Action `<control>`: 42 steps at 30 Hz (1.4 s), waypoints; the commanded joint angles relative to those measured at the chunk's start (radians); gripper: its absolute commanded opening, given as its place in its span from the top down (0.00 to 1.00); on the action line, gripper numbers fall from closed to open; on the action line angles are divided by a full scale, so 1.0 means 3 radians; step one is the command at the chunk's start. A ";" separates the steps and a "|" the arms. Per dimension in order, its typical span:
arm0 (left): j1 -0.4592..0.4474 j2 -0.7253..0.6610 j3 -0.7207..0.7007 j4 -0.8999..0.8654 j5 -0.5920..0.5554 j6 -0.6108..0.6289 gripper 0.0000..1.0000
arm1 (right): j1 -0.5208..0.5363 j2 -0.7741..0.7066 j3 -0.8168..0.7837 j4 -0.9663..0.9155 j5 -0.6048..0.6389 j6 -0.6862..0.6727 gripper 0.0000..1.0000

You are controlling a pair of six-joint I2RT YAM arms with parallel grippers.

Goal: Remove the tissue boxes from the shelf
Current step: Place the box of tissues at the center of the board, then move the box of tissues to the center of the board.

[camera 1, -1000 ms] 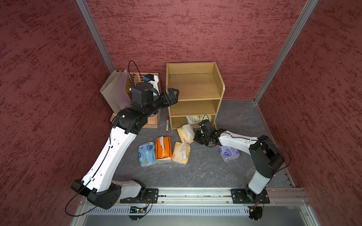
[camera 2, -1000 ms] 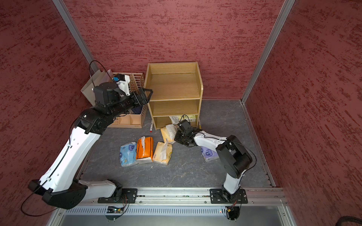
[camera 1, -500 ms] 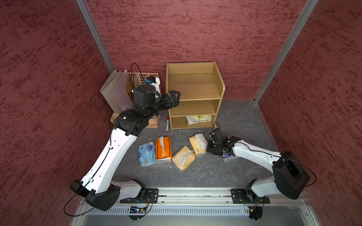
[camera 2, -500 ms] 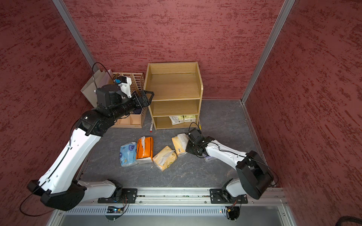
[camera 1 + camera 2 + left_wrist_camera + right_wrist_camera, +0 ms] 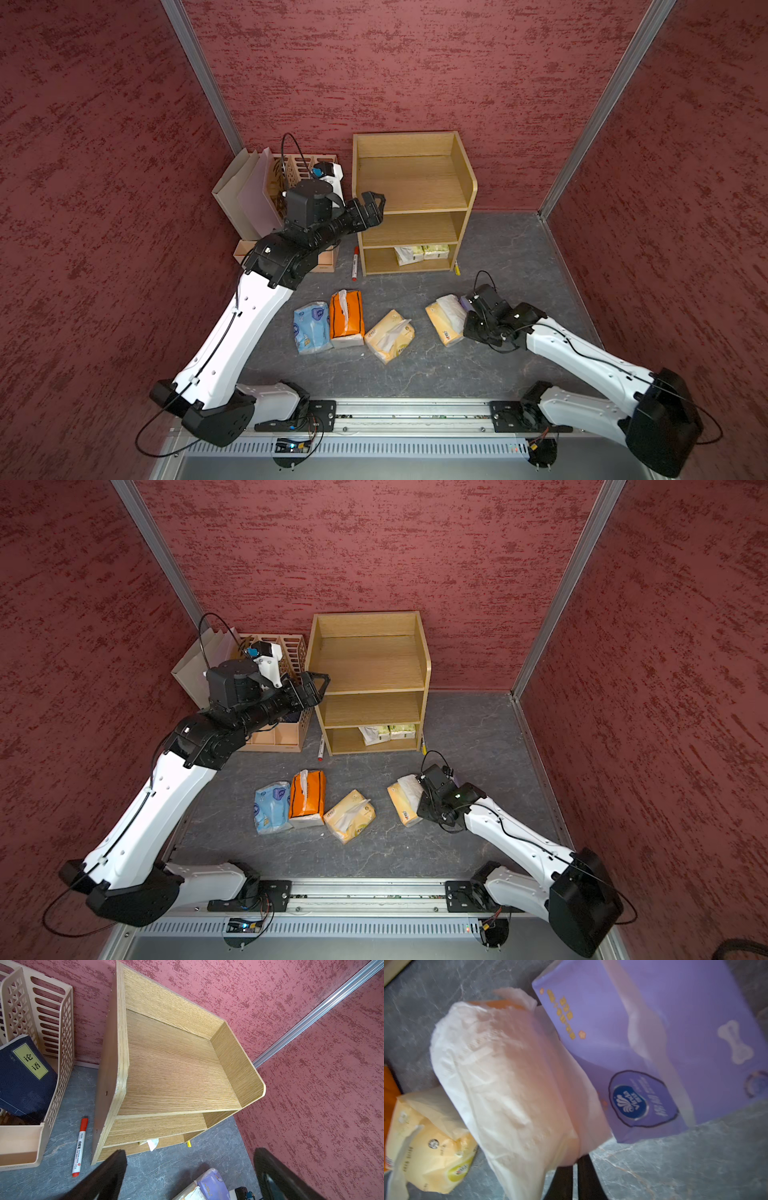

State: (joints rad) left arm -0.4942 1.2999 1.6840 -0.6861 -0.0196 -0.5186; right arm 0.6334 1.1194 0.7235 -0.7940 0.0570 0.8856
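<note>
**Five tissue packs on the table, two in the shelf's bottom tier**

Nearest runs the metal rail (image 5: 415, 415) that carries both arm bases. Beyond it, tissue packs lie in a loose row on the grey table (image 5: 415, 374). A light blue pack (image 5: 311, 328) and an orange pack (image 5: 347, 318) touch side by side. A pale yellow pack (image 5: 390, 336) lies skewed just beside them. A little apart is a yellow-orange pack (image 5: 442, 322) with white tissue (image 5: 508, 1084) billowing from its top. A lilac pack (image 5: 643, 1043) lies just beside that one, mostly hidden under the right arm's wrist in both top views.

The right gripper (image 5: 576, 1167) sits low over this pair. In the right wrist view its fingers stand close together with a slim gap, tips at the edge of the white tissue. Whether they pinch it cannot be told.

Farther back, a red-capped marker (image 5: 354, 262) lies by the shelf's left foot and a small yellow object (image 5: 457, 268) by its right foot. The shelf (image 5: 411, 183) stands upright against the back wall. In its bottom tier a white-faced pack (image 5: 409, 254) and a yellow-green pack (image 5: 435, 250) lie side by side.

The left gripper (image 5: 375, 207) hangs in the air at the front edge of the shelf's left side panel, about level with the top tier. Its fingers are wide apart and hold nothing. Behind it stands a beige slotted file organizer (image 5: 307, 166) holding a navy booklet (image 5: 22, 1080), with folders (image 5: 245, 195) leaning at its far side.
</note>
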 commanded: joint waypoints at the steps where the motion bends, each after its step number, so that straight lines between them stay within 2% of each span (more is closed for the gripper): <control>1: -0.0014 0.0015 0.0019 0.0119 -0.0064 0.0023 0.00 | -0.0015 -0.0057 0.0031 -0.0269 0.0117 -0.0045 0.73; 2: -0.0014 0.0014 0.0019 0.0124 -0.0068 0.0023 0.00 | -0.0018 -0.0076 0.0080 -0.0308 0.0118 -0.0079 0.66; 4: -0.0014 0.0013 0.0012 0.0124 -0.0086 0.0031 0.00 | -0.0016 -0.0150 0.0185 -0.0346 0.0111 -0.0167 0.57; 8: -0.0008 0.0008 -0.0020 0.0139 -0.0143 0.0031 0.00 | -0.0011 -0.0180 0.0665 -0.0512 0.0164 -0.0327 0.50; 10: -0.0002 -0.0001 -0.0053 0.0166 -0.0151 0.0023 0.00 | -0.0012 -0.0093 0.0911 -0.0545 0.0078 -0.0402 0.51; 13: 0.0082 -0.0017 -0.0177 0.0274 -0.0072 -0.0090 0.00 | 0.0045 0.0081 0.1115 -0.0461 -0.0179 -0.0461 0.59; 17: 0.0244 0.0008 -0.0246 0.0332 0.0145 -0.0242 0.00 | 0.0366 0.0329 0.1123 -0.0286 -0.0350 -0.0446 0.76; 19: 0.0255 0.0023 -0.0223 0.0311 0.0150 -0.0230 0.00 | 0.0588 0.0469 0.1108 -0.0226 -0.0367 -0.0430 0.79; 22: 0.0267 0.0024 -0.0216 0.0283 0.0127 -0.0215 0.00 | 0.0857 0.0726 0.1082 -0.0088 -0.0494 -0.0405 0.79; 25: 0.0283 0.0019 -0.0224 0.0258 0.0126 -0.0219 0.00 | 0.0970 0.1000 0.1048 0.0075 -0.0639 -0.0360 0.78; 29: 0.0283 0.0029 -0.0220 0.0222 0.0162 -0.0232 0.00 | 0.0972 0.1346 0.1077 0.0274 -0.0671 -0.0392 0.76; 36: 0.0280 0.0010 -0.0184 0.0120 0.0192 -0.0230 0.00 | 0.0965 0.2131 0.1611 0.0421 -0.0852 -0.0620 0.76; 42: 0.0278 -0.0017 -0.0165 0.0087 0.0174 -0.0235 0.00 | 0.0939 0.2469 0.1973 0.0670 -0.1025 -0.0584 0.74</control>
State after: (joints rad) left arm -0.4141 1.3102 1.6104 -0.6460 0.0254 -0.5884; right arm 0.9211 1.8492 1.2682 -0.6720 -0.2020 0.7170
